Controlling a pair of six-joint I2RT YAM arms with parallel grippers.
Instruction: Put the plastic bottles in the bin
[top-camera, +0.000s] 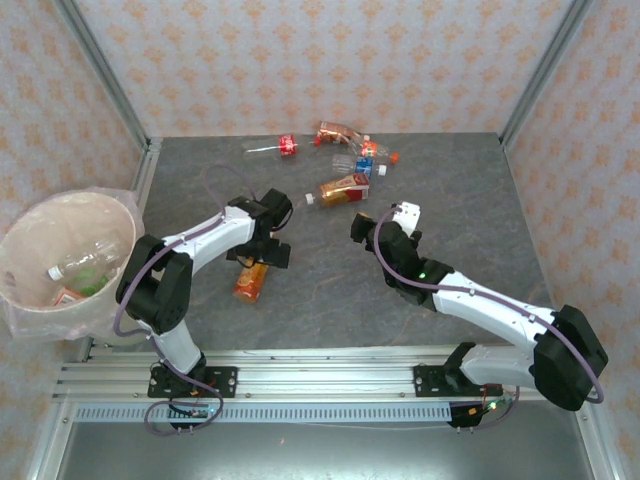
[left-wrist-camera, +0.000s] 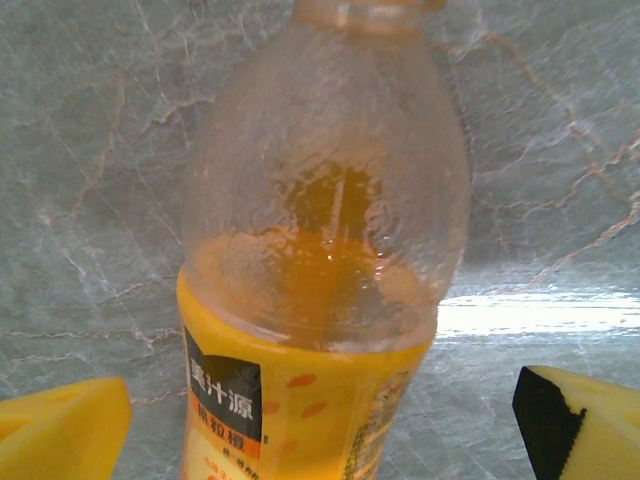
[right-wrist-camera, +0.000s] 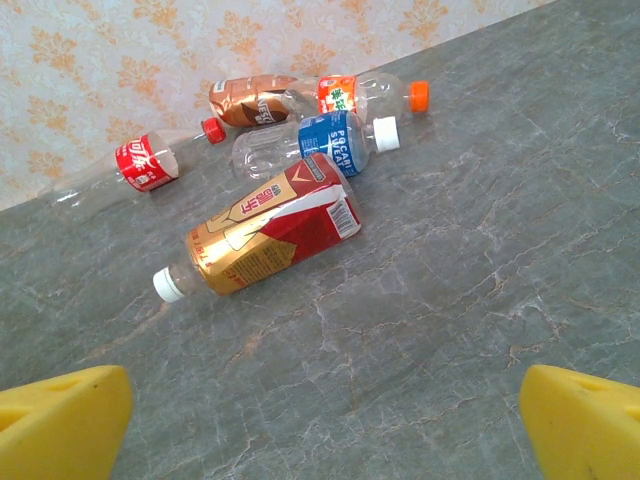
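Seen from above: left gripper (top-camera: 262, 250), jaws wide apart and empty, poised right over the orange-juice bottle (top-camera: 250, 282) on the table (top-camera: 330, 310). Bin (top-camera: 70, 200) off the table's left edge, nearer this arm, a few bottles inside.

In the left wrist view, bottle's long axis straight down the gap between the yellow fingers (left-wrist-camera: 60, 430), neck pointing away; contact possibly not yet made.

Right gripper (top-camera: 382, 222) likewise spread and empty, facing the far cluster, red-and-gold bottle (right-wrist-camera: 270, 235) nearest and crosswise. Labels legible in its wrist view, mere colour from above.
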